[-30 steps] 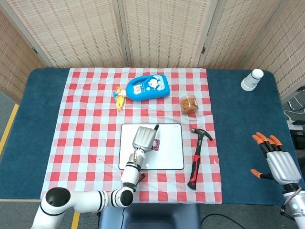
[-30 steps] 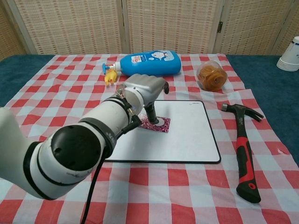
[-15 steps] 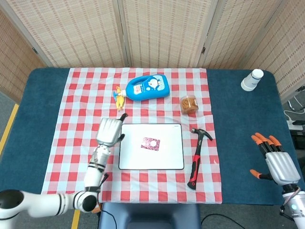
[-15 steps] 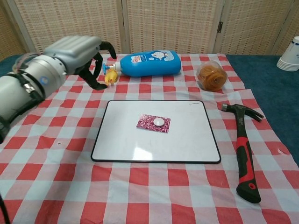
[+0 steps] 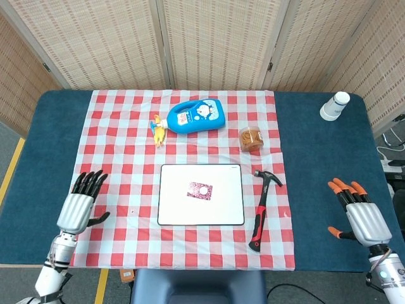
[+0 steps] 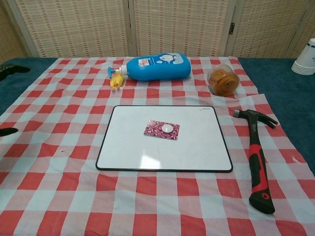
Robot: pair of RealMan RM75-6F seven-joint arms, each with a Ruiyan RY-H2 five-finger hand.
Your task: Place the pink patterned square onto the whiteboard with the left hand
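A: Left robot hand [image 5: 80, 206] hangs over the table [image 5: 38, 158] edge at the left of the checked cloth [image 5: 114, 126], fingers spread, empty. Right robot hand [image 5: 359, 215] at the far right, likewise splayed, holding nothing.

B: And the pink patterned square [image 5: 200, 190]?

A: Flat near the middle of the whiteboard [image 5: 174, 212], a white disc on top, possibly a magnet, too small to tell. Nothing touches it. Placement looks done; the left hand well apart fits a finished release.

B: Count?

A: One square, one whiteboard. One hammer [image 5: 261, 209] just right of the board, one blue bottle [image 5: 196, 116] behind it, one small yellow toy [image 5: 158, 131] beside the bottle, one clear jar [image 5: 251, 138], one stack of white cups [image 5: 334, 106] at the far corner.
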